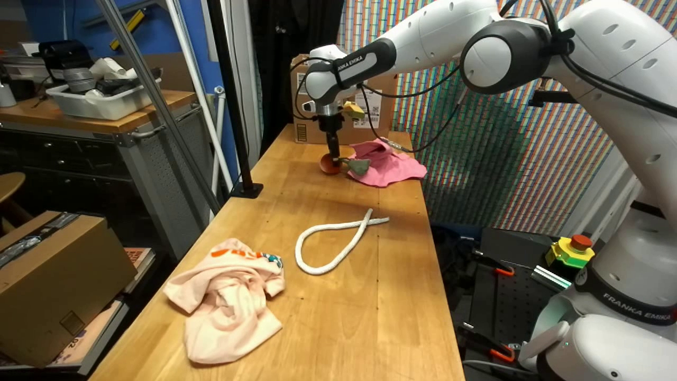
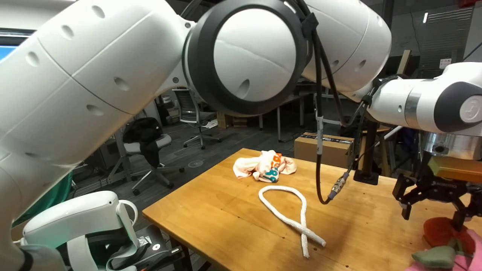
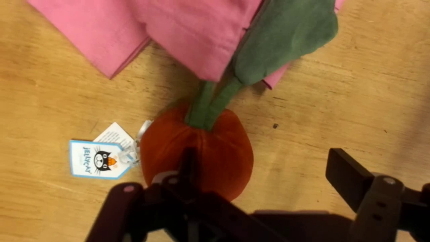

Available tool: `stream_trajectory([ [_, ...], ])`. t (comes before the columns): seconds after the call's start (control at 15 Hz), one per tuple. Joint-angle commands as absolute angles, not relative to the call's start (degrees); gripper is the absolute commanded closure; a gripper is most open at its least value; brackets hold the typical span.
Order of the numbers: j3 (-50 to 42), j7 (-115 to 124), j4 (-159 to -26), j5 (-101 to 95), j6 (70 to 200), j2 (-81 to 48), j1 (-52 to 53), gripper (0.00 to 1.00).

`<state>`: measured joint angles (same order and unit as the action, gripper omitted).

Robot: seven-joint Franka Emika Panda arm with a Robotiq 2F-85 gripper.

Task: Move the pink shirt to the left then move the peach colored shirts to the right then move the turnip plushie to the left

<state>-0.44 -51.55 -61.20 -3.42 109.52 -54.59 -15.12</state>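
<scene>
Two fingers point(image 3: 347, 178) of the hand point(image 3: 263, 156) stood wide, presumably to straddle turnip plushie point(image 3: 223, 156) at its three o'clock (wrist view).

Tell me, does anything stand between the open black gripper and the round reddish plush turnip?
Nothing visible stands between the gripper and the plush turnip's body; in the wrist view one finger overlaps it. However, the crumpled pink cloth shirt covers part of one green stem.
</scene>
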Motion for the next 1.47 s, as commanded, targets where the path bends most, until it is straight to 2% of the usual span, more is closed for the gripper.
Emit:
stream_trajectory([
  [0.0,-1.79,-48.64,-58.86,-4.73,112.57,-56.74,-14.48,0.0],
  [0.93,-2.66,-42.55,-58.64,-6.88,116.01,-59.05,-14.58,0.0],
  [1.0,-2.69,-42.19,-58.55,-6.99,116.0,-59.15,-14.59,0.03],
  [1.07,-2.74,-41.72,-58.46,-7.1,115.98,-59.25,-14.59,0.27],
  [1.2,-2.85,-41.13,-58.43,-7.44,116.14,-59.32,-14.62,0.29],
  [1.4,-3.13,-40.27,-58.17,-7.67,116.41,-59.46,-14.71,0.55],
])
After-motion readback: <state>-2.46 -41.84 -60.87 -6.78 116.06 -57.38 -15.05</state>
